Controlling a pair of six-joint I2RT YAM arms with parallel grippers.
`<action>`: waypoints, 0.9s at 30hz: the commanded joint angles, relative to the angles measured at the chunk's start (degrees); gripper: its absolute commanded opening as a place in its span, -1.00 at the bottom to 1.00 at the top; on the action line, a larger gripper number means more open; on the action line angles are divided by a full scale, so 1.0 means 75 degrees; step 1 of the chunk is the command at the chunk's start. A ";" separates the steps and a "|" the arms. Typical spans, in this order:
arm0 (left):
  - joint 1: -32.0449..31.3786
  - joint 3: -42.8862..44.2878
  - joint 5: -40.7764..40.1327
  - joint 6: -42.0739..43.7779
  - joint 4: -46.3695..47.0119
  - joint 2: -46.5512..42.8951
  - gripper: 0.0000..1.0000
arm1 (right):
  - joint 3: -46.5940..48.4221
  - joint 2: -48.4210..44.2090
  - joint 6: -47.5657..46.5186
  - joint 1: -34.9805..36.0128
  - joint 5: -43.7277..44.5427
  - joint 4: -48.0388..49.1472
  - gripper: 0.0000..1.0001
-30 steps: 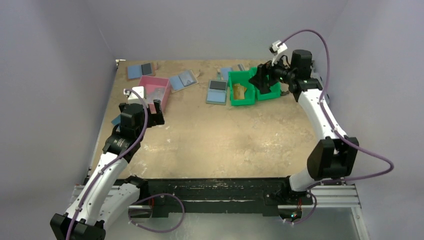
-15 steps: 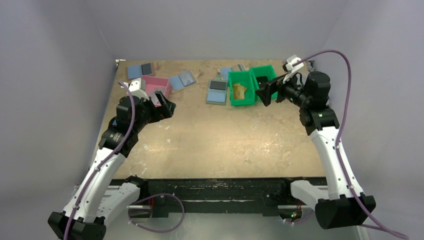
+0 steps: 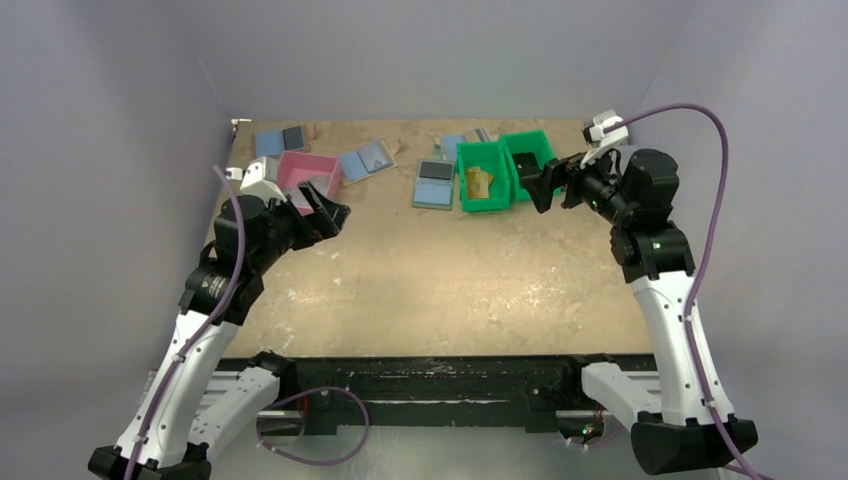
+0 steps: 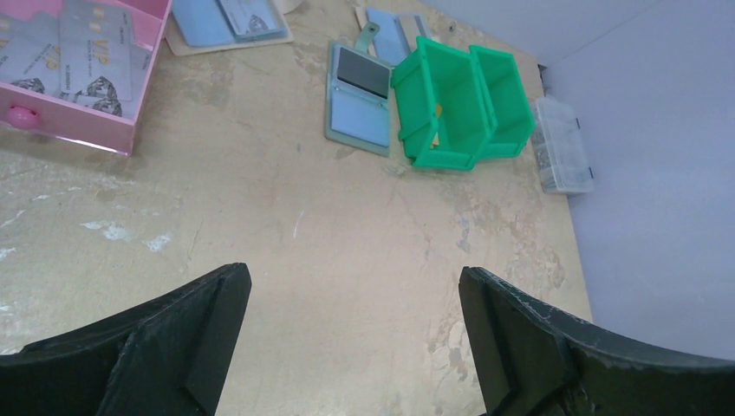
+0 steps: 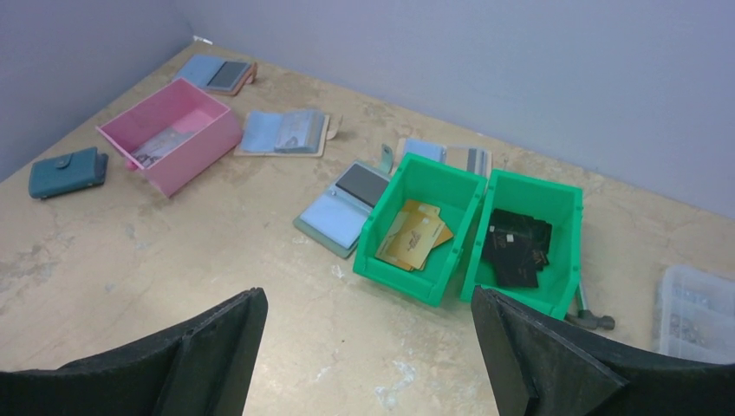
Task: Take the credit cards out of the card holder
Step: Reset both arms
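The card holder [image 3: 435, 184] lies open on the table left of the green bins, pale blue inside with a dark grey pocket panel; it also shows in the left wrist view [image 4: 355, 100] and the right wrist view [image 5: 347, 206]. Orange-yellow credit cards [image 5: 416, 236] lie in the left green bin [image 3: 467, 190]. My left gripper [image 3: 325, 212] is open and empty, raised above the table near the pink box; its jaws stand wide apart [image 4: 355, 338]. My right gripper [image 3: 545, 180] is open and empty, raised just right of the green bins [image 5: 368, 347].
A pink box [image 3: 306, 178] holds grey cards. The right green bin [image 5: 555, 204] holds black cards. Other blue-and-grey folders [image 3: 366, 160] lie along the back. A dark blue closed wallet [image 5: 65, 171] lies at the far left. A clear plastic box [image 5: 698, 312] stands at the right.
My right gripper has pulled back from over the green bins, to the right and nearer. My left arm has risen and its gripper has swung a little toward the middle.
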 commanded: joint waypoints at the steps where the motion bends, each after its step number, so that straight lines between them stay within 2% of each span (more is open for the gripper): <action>1: 0.0048 0.0364 0.0059 -0.0099 -0.0056 -0.0168 0.98 | 0.0560 -0.0267 -0.0135 -0.0010 0.0167 -0.0418 0.98; 9: 0.0054 0.0445 0.0051 0.0049 0.0228 -0.0165 0.98 | 0.0491 -0.0460 -0.0388 -0.0191 -0.0305 -0.0844 0.98; 16: 0.0048 0.0363 0.0417 -0.0070 0.0592 0.0011 0.98 | 0.0186 -0.0639 -0.0056 -0.0549 -0.0912 -0.0630 0.98; 27: 0.0048 0.0143 0.0427 0.0140 0.0595 -0.0028 0.98 | 0.0050 -0.0623 0.0128 -0.0845 -0.1156 -0.0490 0.98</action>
